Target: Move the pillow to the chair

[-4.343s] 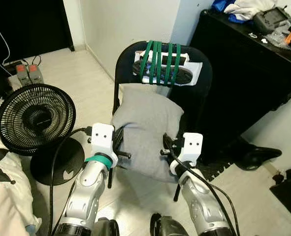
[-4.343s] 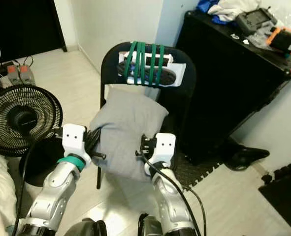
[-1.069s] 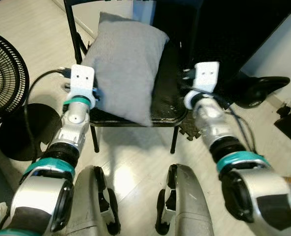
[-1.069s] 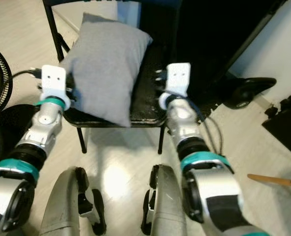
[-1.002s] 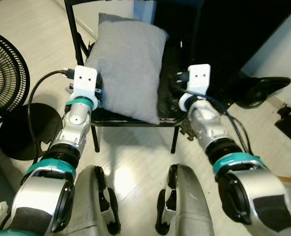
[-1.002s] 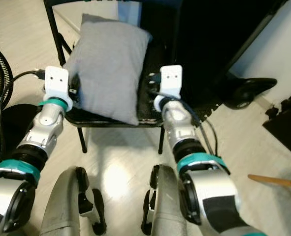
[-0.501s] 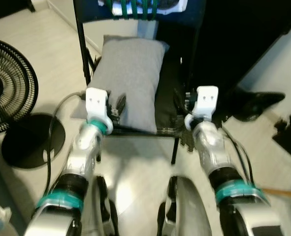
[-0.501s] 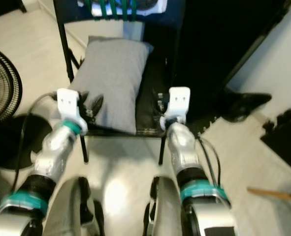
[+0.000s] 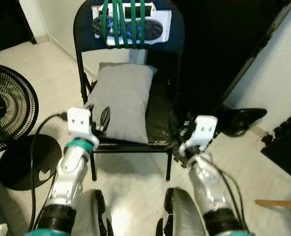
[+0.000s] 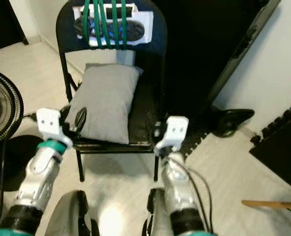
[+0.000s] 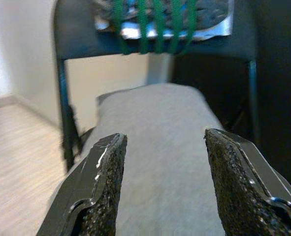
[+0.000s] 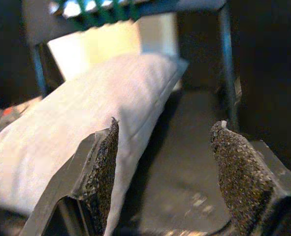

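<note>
1. Since half a second ago the camera has pulled back and up, so the whole back of the chair (image 9: 128,64) has come into view; the pillow (image 9: 121,101) itself has kept its place on the seat, and both arms have drawn back from it toward the seat's front edge.
2. The left pincer (image 9: 102,118) sits at the pillow's front left corner, its fingers spread apart and gripping nothing; in its wrist view the two rough black pads (image 11: 105,187) frame the pillow with open air between them.
3. The right pincer (image 12: 162,172) hangs at the seat's front right corner, also spread and empty, with bare black seat between its fingers; from the head camera its fingers are hidden behind the white wrist block.
4. The pillow is soft grey woven cloth, rectangular and plump, lying lengthwise on the left part of the seat, its far end against the chair back.
5. The chair is a black folding type with thin metal legs and a scuffed, dark seat; green cords (image 9: 121,22) bind a white sheet and a dark object to its back, and what that object is I cannot tell.
6. A round black wire-grille fan (image 9: 10,115) on a disc base stands on the pale floor to the left, cut off by the frame edge.
7. A large black cabinet (image 10: 219,39) beside the chair is too dark for detail.
</note>
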{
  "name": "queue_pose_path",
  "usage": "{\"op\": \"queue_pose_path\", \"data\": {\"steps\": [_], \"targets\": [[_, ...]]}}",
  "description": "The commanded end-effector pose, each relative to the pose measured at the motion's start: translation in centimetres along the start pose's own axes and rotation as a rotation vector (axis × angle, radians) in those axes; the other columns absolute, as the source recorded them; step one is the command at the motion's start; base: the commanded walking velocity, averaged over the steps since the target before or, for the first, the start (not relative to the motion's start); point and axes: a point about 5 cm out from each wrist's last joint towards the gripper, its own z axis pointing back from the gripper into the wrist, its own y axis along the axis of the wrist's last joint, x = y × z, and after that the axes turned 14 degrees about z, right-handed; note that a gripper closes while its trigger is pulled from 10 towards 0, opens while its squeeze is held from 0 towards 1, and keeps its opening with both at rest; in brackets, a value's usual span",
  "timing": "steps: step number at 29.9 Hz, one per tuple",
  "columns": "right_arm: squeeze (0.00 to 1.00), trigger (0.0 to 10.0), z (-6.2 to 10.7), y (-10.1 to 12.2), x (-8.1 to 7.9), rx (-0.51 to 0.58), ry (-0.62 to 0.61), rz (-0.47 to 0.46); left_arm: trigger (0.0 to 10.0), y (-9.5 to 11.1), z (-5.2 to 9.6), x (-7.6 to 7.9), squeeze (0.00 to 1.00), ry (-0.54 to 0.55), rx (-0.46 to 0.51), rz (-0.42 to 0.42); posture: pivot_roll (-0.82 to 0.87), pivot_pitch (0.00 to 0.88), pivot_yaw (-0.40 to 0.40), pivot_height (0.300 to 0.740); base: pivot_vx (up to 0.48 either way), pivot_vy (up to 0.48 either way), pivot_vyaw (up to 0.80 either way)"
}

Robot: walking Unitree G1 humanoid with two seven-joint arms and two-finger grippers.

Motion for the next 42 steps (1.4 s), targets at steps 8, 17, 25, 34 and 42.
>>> {"op": "queue_pose_path", "data": {"steps": [8, 17, 25, 34, 42], "targets": [[0.0, 10.0, 1.3, -0.7, -0.1, -0.058, -0.007, 0.032, 10.0, -1.8, 1.6, 0.7, 0.0, 0.061, -0.075, 0.032, -0.01, 0.04, 0.011, 0.639, 0.0, 0.0, 0.0], [0.0, 10.0, 1.7, -0.8, 0.2, -0.087, -0.02, 0.011, 10.0, -1.8, 1.8, 2.1, 0.0, 0.036, -0.084, 0.05, -0.01, 0.053, 0.022, 0.669, 0.0, 0.0, 0.0], [0.0, 10.0, 2.1, -1.0, -0.2, -0.113, -0.013, -0.041, 10.0, -1.7, 2.0, 2.1, 0.0, 0.067, -0.089, 0.062, 0.0, 0.057, 0.019, 0.699, 0.0, 0.0, 0.0], [0.0, 10.0, 2.2, -0.9, -0.2, -0.128, -0.013, -0.041, 10.0, -1.6, 2.4, 2.0, 0.0, 0.073, -0.107, 0.052, 0.0, 0.06, 0.02, 0.734, 0.0, 0.0, 0.0], [0.0, 10.0, 2.2, -0.9, -0.1, -0.135, -0.016, -0.029, 10.0, -1.5, 2.6, 1.9, 0.0, 0.085, -0.108, 0.059, 0.0, 0.061, 0.019, 0.74, 0.0, 0.0, 0.0]]}}
